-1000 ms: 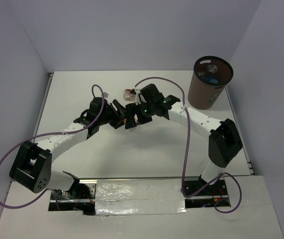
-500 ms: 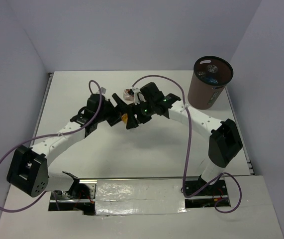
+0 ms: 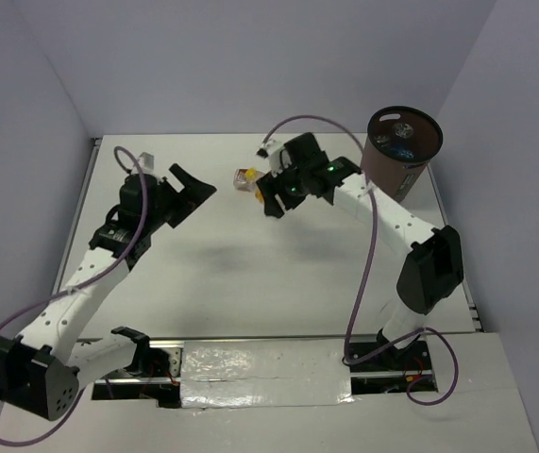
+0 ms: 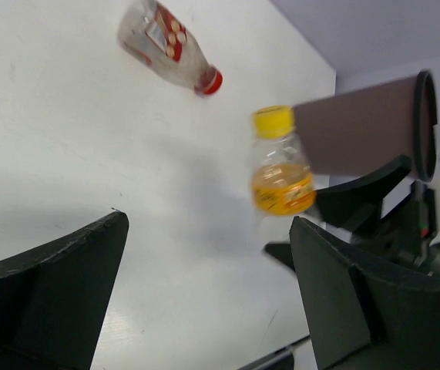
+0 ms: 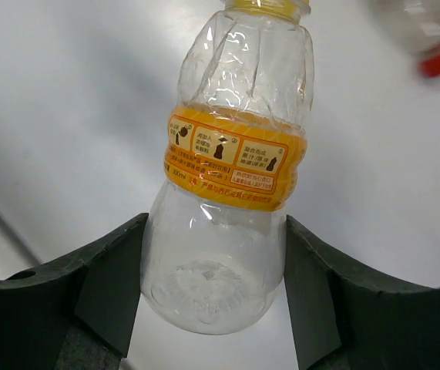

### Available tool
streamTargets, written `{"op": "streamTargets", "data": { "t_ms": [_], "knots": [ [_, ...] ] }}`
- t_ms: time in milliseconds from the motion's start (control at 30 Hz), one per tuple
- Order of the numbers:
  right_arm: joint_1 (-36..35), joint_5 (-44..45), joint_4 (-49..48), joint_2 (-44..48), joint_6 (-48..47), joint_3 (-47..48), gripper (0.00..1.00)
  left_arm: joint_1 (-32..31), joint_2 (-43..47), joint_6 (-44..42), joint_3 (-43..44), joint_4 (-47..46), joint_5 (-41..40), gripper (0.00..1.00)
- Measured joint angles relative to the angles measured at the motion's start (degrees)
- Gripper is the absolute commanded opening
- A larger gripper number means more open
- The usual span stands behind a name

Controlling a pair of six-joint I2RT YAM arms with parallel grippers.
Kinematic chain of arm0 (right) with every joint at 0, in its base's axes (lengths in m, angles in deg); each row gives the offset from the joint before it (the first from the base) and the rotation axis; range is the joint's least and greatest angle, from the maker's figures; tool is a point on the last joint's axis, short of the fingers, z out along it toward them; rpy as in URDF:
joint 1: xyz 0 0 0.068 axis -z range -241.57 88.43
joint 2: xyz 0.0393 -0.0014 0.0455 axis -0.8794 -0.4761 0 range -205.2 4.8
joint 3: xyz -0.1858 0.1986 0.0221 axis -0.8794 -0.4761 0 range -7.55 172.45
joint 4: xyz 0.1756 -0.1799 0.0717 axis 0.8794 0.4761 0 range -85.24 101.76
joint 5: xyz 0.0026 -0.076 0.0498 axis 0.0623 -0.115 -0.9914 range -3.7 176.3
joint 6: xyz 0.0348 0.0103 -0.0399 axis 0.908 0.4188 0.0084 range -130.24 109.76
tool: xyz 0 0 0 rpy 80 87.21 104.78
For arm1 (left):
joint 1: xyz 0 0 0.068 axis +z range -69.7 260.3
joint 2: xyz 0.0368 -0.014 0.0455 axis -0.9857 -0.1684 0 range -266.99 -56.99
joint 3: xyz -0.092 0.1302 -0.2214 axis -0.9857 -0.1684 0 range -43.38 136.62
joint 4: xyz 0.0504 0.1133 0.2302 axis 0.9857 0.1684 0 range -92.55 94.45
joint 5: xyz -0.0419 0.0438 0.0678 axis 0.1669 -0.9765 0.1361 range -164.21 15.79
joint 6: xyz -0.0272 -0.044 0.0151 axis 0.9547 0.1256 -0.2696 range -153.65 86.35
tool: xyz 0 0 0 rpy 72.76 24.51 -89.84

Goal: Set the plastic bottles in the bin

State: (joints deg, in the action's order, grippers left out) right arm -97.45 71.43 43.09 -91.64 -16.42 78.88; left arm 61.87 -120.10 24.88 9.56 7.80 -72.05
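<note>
Over on the left, the left pincer (image 3: 196, 181) hangs wide open with nothing in it. A red-capped bottle (image 4: 162, 45) lies on its side on the white tabletop (image 3: 250, 274). Near it, the right pincer (image 3: 267, 193) clamps the lower body of the yellow-capped bottle (image 5: 227, 177). Far right stands the brown bin (image 3: 390, 179), with blue-labelled bottles (image 3: 399, 147) showing inside.

Short bottle (image 5: 221, 231) label: print too small, unreadable.

We see a clear, glossy plastic bottle (image 5: 223, 254), a matt brown bin (image 3: 387, 179), and a smooth, matt white table (image 3: 250, 283).
</note>
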Motion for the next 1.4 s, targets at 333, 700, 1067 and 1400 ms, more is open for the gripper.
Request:
{"op": "streamTargets", "data": {
  "t_ms": [333, 700, 1067, 1400],
  "knots": [
    [22.71, 4.85, -2.93, 6.25, -9.01, 14.25, 0.08, 6.82, 12.2, -1.62, -6.23, 2.36, -0.42, 0.99],
    [36.57, 16.41, -12.09, 5.09, -6.49, 17.29, 0.18, 7.17, 15.52, -1.36, -12.48, 4.04, 0.48, 0.99],
    [42.95, 8.68, -6.78, -5.7, -1.92, 17.86, 0.8, 7.39, 16.22, -1.33, -12.83, 4.09, 0.72, 0.99],
    [42.93, 3.17, -6.6, -5.2, -1.33, 19.37, 1.0, 7.48, 15.87, -1.36, -12.83, 4.04, 1.01, 0.99]
  ]
}}
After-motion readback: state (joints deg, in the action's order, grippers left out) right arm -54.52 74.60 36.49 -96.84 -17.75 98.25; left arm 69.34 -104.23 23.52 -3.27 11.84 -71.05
